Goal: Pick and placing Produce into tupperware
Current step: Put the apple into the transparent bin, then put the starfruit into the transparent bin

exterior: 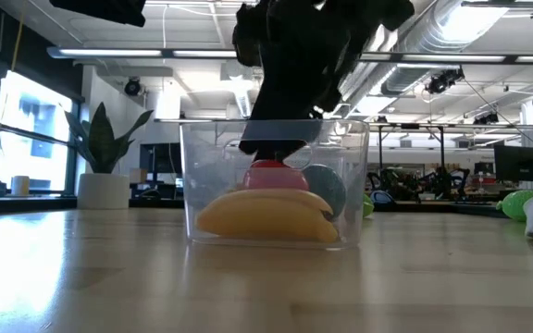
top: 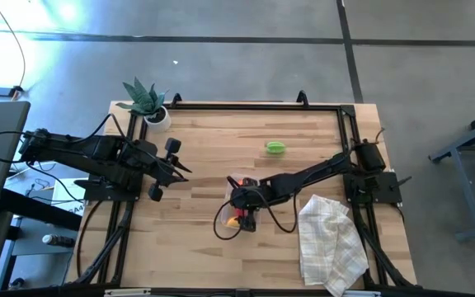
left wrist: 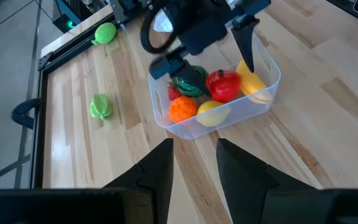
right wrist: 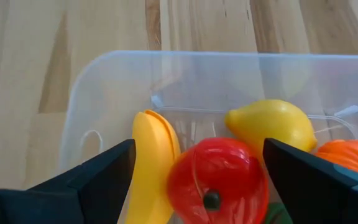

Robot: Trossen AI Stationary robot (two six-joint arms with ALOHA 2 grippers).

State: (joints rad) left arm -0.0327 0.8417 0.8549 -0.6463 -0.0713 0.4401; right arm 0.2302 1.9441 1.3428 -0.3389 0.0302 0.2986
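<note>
The left gripper (top: pixel 186 171) waits off to the left, above bare table. Its fingers are a little apart and hold nothing. In the middle sits the tupperware (left wrist: pixel 263 102), with a banana (right wrist: pixel 149 163), a lemon (right wrist: pixel 271 127), an orange (left wrist: pixel 182 109) and a red fruit (right wrist: pixel 219 179) inside. The right gripper (right wrist: pixel 197 171) hangs just over the tub, fingers spread wide on either side of the red fruit and not holding it. I think a drop is just done. Next it should lift and go right for the green piece (top: pixel 275 148), which lies well apart from the tub.
</note>
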